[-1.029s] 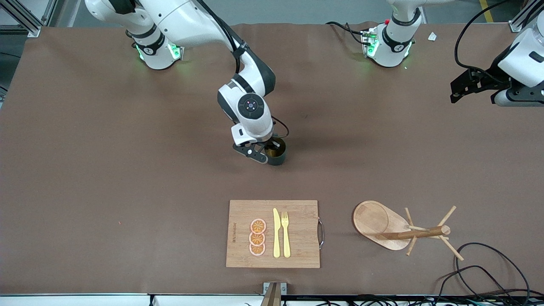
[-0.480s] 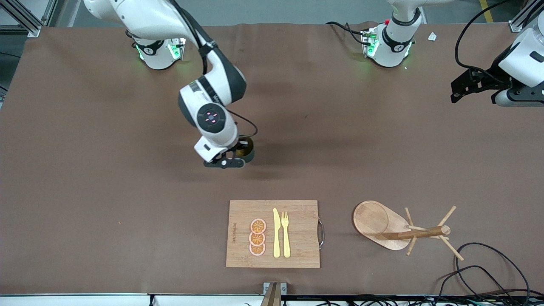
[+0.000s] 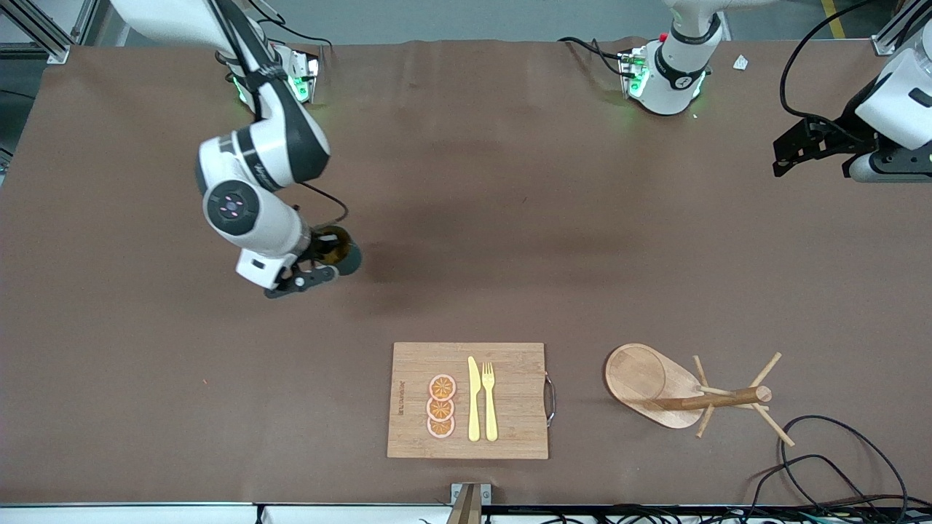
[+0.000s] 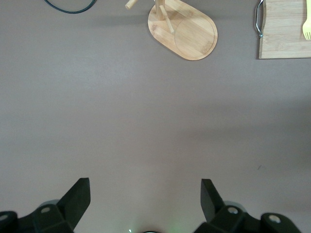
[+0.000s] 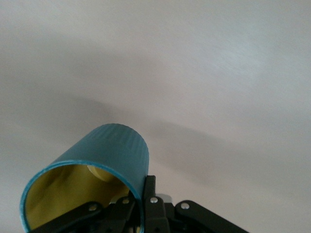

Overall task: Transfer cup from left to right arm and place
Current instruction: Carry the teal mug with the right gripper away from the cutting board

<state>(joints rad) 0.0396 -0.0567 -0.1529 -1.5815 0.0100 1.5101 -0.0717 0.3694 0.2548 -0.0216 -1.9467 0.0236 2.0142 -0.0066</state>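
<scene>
cup [image 3: 341,251] pinched by its rim in right end effector [image 3: 309,271], above table [image 3: 510,218]

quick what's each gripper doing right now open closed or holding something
Left gripper: open, holding nothing, waiting at the left arm's end of the table.
Right gripper: shut on the teal cup, carried above the table toward the right arm's end.

Even, bright overhead light covers the brown table [image 3: 510,182] in the front view, with no glare. Soft, blurred shadows lie on the cloth under the arms; a darker patch sits beside the cup [image 3: 341,252]. Green lamps glow at both arm bases. The right wrist view is washed out and pale, the table there almost white and hazy, the cup rim [image 5: 73,170] sharp. The left wrist view is dimmer, flat and clear.
</scene>
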